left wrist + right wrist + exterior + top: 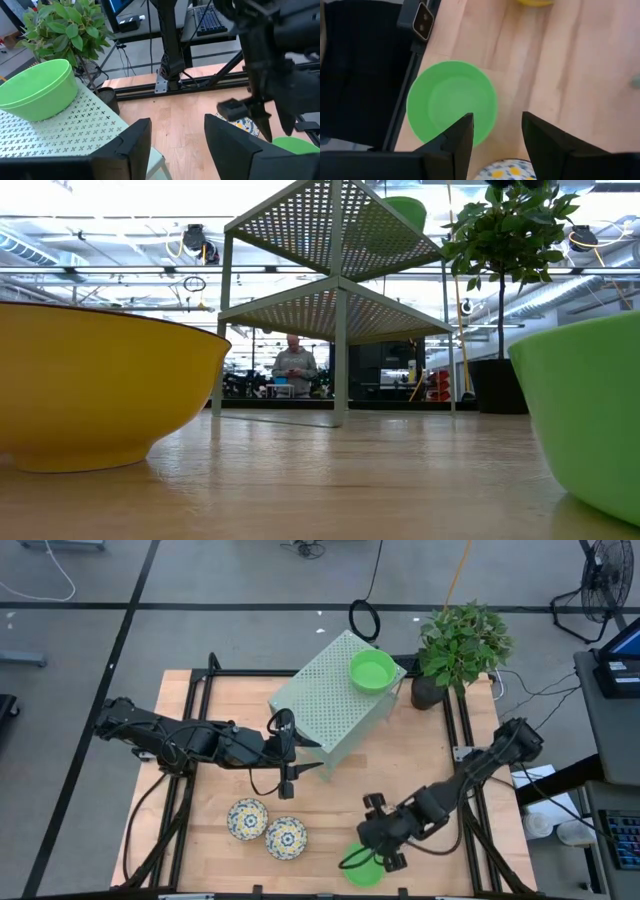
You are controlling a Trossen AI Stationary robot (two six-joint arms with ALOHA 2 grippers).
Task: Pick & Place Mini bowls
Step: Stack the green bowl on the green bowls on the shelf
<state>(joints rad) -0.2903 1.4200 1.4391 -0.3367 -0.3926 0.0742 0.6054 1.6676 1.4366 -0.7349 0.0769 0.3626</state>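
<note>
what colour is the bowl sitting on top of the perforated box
Plain bright green, no pattern: the bowl shows best in the high view.

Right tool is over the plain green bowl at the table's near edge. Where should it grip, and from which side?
Come straight down onto the plain green bowl and pinch its thin rim wall. It sits upright, mouth open, and the open right tool hangs over the rim.

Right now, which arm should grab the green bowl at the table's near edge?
The right. Its hand hangs open directly above that green bowl, one finger over the rim. The left hand is open too, but sits beside the perforated box, far from that bowl.
</note>
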